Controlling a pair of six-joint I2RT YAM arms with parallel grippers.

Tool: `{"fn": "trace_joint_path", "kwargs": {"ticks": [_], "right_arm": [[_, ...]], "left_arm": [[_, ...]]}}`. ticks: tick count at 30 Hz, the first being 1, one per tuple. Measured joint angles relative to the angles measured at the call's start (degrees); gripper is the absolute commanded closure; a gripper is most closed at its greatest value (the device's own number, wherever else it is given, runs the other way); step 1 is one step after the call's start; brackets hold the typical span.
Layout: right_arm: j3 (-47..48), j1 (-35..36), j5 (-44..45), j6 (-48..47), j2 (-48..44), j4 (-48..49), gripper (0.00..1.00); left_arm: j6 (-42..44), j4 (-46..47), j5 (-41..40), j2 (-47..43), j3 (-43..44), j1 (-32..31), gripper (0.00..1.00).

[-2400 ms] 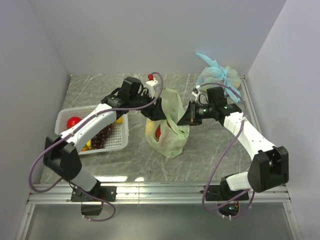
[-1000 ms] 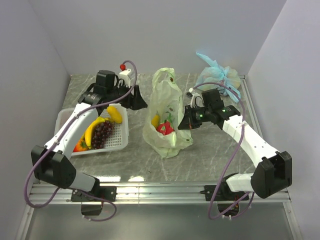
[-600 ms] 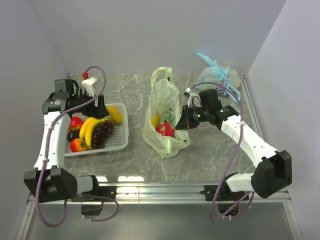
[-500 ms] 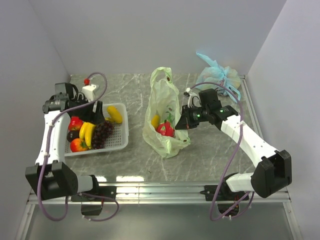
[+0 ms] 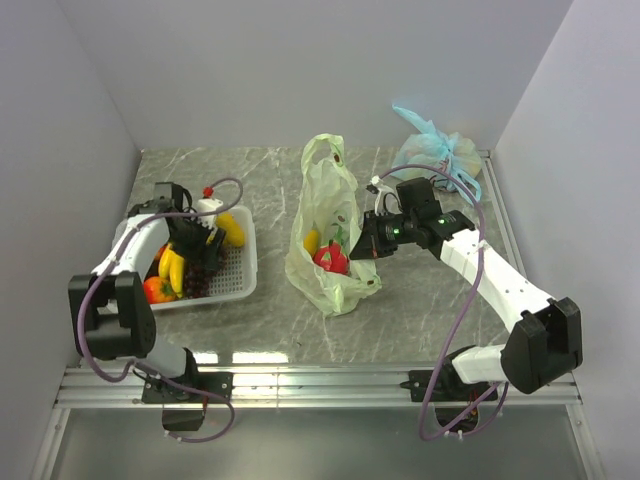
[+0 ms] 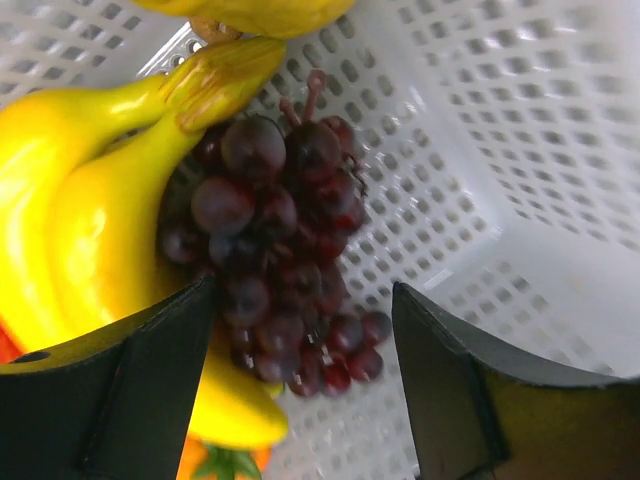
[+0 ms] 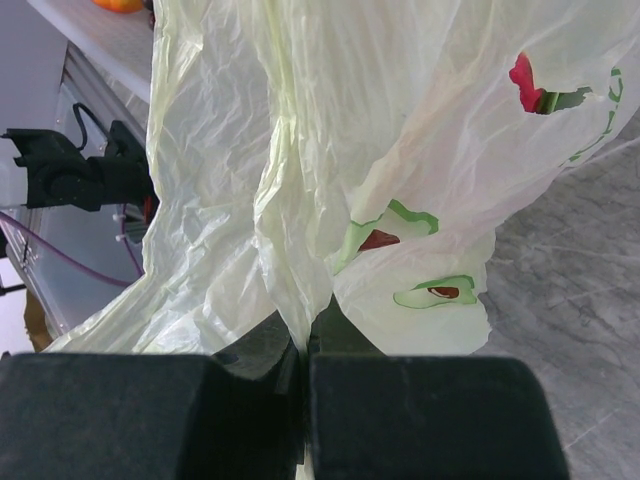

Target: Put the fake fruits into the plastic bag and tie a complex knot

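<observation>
The pale yellow-green plastic bag (image 5: 335,232) stands open at the table's middle with a red fruit (image 5: 330,258) and a yellow piece (image 5: 312,240) inside. My right gripper (image 5: 366,245) is shut on the bag's right rim; in the right wrist view the film (image 7: 300,200) is pinched between the jaws (image 7: 305,350). My left gripper (image 5: 195,255) is open, down in the white basket (image 5: 240,285). In the left wrist view its fingers straddle dark purple grapes (image 6: 275,250) beside yellow bananas (image 6: 90,190). No knot shows on this bag.
A light blue tied bag (image 5: 440,150) sits at the back right corner. The basket also holds a red apple (image 5: 155,290), a banana (image 5: 230,228) and an orange piece (image 6: 205,462). Walls close in on the left, back and right.
My left arm left the bag, swung to the far left and came down into the basket over the grapes. The bag now stands taller and open; my right gripper kept its hold.
</observation>
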Motion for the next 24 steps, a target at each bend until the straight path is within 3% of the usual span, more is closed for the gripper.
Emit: {"fn": "trace_joint_path", "kwargs": {"ticks": [7, 9, 13, 14, 16, 19, 24], "right_arm": [[0.4, 0.0, 0.0, 0.0, 0.4, 0.0, 1.00], [0.6, 0.0, 0.0, 0.0, 0.7, -0.1, 1.00], [0.6, 0.0, 0.0, 0.0, 1.0, -0.1, 1.00], [0.6, 0.0, 0.0, 0.0, 1.0, -0.1, 1.00], [0.6, 0.0, 0.0, 0.0, 1.1, -0.1, 1.00], [0.7, 0.0, 0.0, 0.0, 1.1, -0.2, 1.00], [0.6, 0.0, 0.0, -0.1, 1.1, -0.2, 1.00]], "left_arm": [[-2.5, 9.0, -7.5, 5.0, -3.6, -2.6, 0.21], [-2.8, 10.6, -9.0, 5.4, -4.4, -3.6, 0.25], [-3.1, 12.4, -9.2, 6.7, -4.9, -4.1, 0.49], [-3.3, 12.7, -9.0, 7.1, -4.9, -4.0, 0.62], [-3.7, 13.1, -8.7, 7.3, -4.9, -3.9, 0.72], [-4.8, 12.6, -7.3, 6.9, -4.9, -3.7, 0.96], [-7.9, 6.7, -2.8, 4.2, -2.9, -3.6, 1.00]]}}
